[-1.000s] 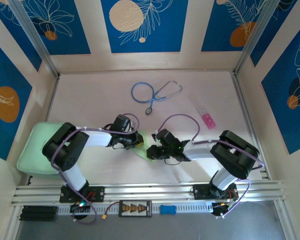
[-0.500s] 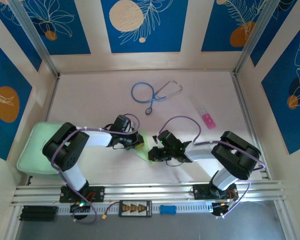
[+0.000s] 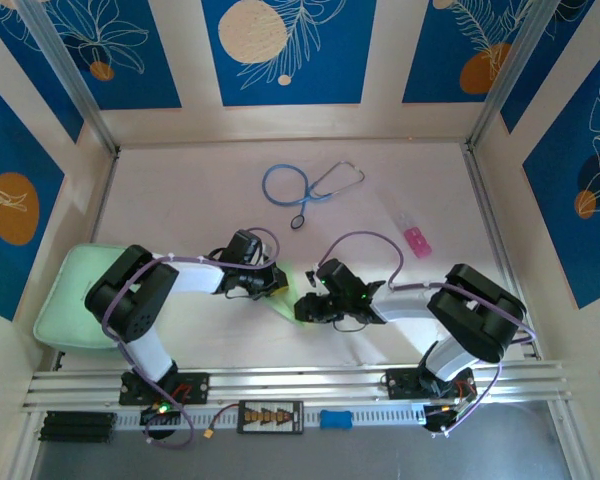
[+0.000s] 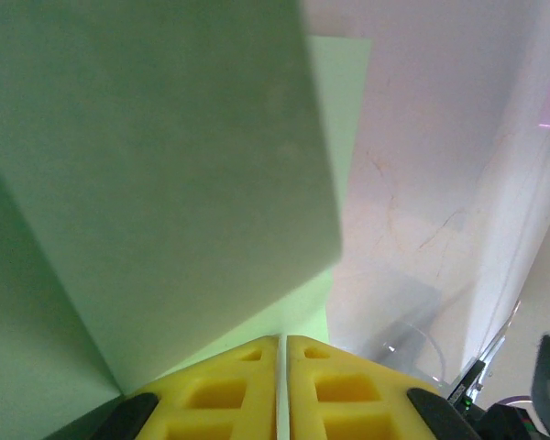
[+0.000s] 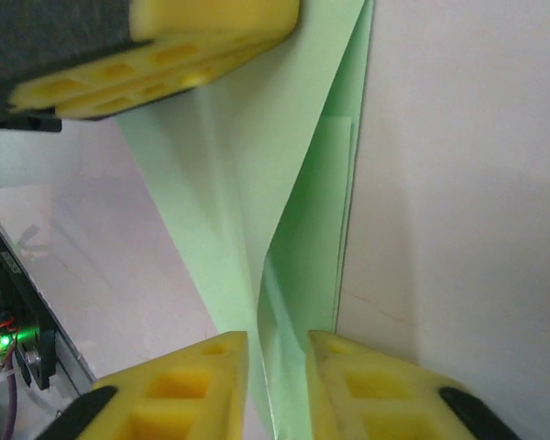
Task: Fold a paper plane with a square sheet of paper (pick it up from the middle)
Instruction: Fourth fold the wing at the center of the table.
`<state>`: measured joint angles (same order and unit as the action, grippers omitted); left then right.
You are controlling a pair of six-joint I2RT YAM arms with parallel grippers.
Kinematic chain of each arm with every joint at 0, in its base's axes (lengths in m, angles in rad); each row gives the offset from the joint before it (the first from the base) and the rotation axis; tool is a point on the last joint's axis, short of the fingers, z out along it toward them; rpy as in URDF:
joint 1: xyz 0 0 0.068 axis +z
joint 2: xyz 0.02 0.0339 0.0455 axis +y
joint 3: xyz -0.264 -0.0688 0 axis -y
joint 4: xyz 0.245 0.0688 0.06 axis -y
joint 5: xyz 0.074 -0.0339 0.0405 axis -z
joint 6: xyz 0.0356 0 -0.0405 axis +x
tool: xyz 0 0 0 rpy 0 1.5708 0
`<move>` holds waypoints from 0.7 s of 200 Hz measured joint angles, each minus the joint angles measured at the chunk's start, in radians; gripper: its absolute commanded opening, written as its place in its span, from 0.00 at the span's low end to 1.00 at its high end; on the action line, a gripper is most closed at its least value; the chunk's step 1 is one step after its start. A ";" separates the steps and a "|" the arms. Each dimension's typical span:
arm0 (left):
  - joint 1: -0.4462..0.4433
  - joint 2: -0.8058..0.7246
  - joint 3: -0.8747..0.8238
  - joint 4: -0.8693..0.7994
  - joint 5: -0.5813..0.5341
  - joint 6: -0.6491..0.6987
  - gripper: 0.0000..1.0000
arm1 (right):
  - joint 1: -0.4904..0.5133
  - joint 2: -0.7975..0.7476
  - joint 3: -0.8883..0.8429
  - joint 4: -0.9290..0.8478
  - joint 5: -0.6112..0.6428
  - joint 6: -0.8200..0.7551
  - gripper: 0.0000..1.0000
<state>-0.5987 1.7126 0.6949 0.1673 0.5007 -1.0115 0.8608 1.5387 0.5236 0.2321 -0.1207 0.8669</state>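
Note:
The square sheet of paper [image 3: 286, 289] is pale green and folded into long creased flaps, lying mid-table between my two grippers. My left gripper [image 3: 276, 284] is shut on one end; in the left wrist view its yellow fingers [image 4: 225, 385] pinch a thin edge at the left gripper [image 4: 281, 341] while a raised flap of the paper [image 4: 165, 174] fills the upper left. My right gripper [image 3: 302, 308] is at the other end. In the right wrist view the right gripper [image 5: 277, 339] stands open, with an upright fold of the paper [image 5: 298, 229] in the gap. The left gripper's fingers [image 5: 165, 69] show at the top.
A blue and grey stethoscope [image 3: 308, 187] lies at the back of the table. A clear packet with a pink item [image 3: 412, 236] is at the right. A thick mint-green pad [image 3: 65, 300] sits at the left edge, behind the aluminium rail [image 3: 300, 385].
My right gripper's jaws have parted slightly around the paper fold, and that gripper has shifted a little toward the near left. The left arm has held still.

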 measured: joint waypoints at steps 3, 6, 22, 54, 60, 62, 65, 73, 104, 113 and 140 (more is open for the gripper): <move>0.000 0.000 0.000 0.000 0.000 0.000 0.13 | -0.003 0.000 0.003 -0.002 -0.001 -0.001 0.28; 0.000 0.000 0.000 0.000 0.000 0.000 0.13 | -0.008 0.000 0.006 -0.003 -0.001 -0.001 0.28; 0.000 0.000 0.000 0.001 0.000 0.000 0.13 | -0.026 0.000 0.019 -0.002 -0.008 -0.001 0.28; 0.000 0.000 0.000 0.002 0.000 0.000 0.13 | -0.044 0.011 0.044 0.000 -0.019 0.004 0.28; 0.000 0.000 0.000 0.002 0.000 0.000 0.13 | -0.047 0.017 0.047 0.003 -0.023 0.006 0.28; 0.000 0.000 0.000 0.002 0.000 0.000 0.13 | -0.048 0.018 0.047 0.006 -0.023 0.007 0.28; 0.000 0.000 0.000 0.003 0.000 0.000 0.13 | -0.050 0.021 0.047 0.009 -0.024 0.008 0.27; 0.000 0.000 0.000 0.003 0.000 0.000 0.13 | -0.054 0.027 0.047 0.013 -0.029 0.011 0.27; 0.000 0.000 0.000 0.003 0.000 0.000 0.13 | -0.058 0.048 0.047 0.035 -0.049 0.026 0.23; 0.000 0.000 0.000 0.003 0.000 0.000 0.13 | -0.058 0.054 0.047 0.044 -0.056 0.029 0.22; 0.000 0.000 0.000 0.003 0.000 0.000 0.13 | -0.063 0.063 0.040 0.082 -0.077 0.042 0.19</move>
<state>-0.5987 1.7126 0.6945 0.1707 0.5007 -1.0119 0.7979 1.6012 0.5636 0.3145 -0.1982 0.9089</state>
